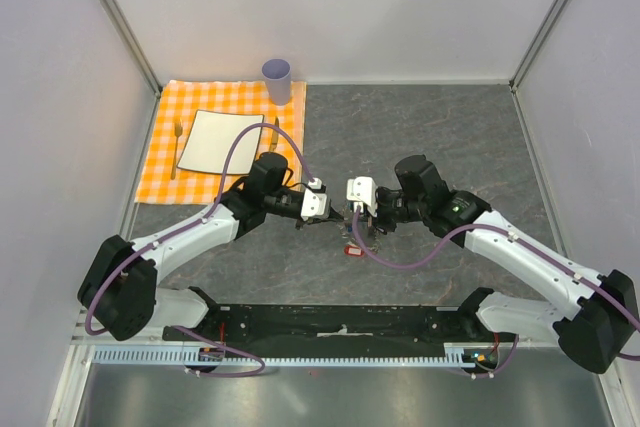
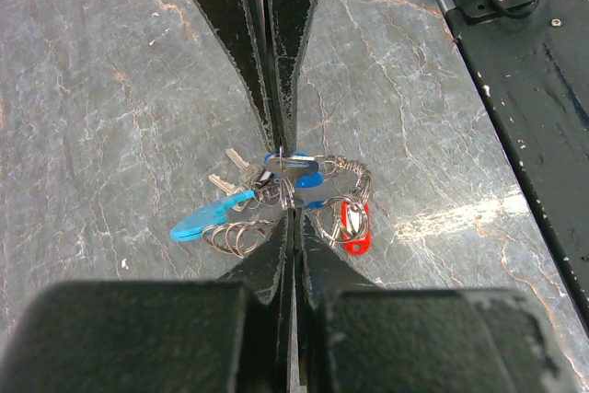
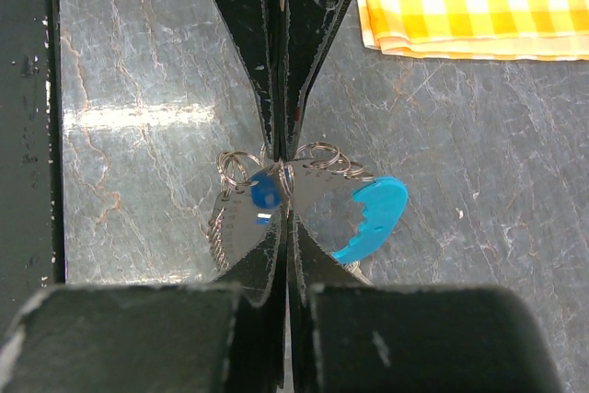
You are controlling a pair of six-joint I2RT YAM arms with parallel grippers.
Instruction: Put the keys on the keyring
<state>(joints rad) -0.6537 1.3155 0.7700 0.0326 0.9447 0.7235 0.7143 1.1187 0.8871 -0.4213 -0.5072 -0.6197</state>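
- Pinching the keyring (image 2: 208,218), your left gripper (image 2: 293,186) and right gripper (image 3: 283,170) sit fully closed.
- Silver chain, cyan clasp; red-tagged key (image 2: 353,227) just beside it.

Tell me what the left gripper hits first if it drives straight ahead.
The left gripper is shut on the keyring. Just beyond it, the right gripper points back at it, nearly tip to tip. It would likely meet those fingers first.

both arms stretch inward, left pincer (image 2: 293,220) and right pincer (image 3: 285,220) clamped tight.
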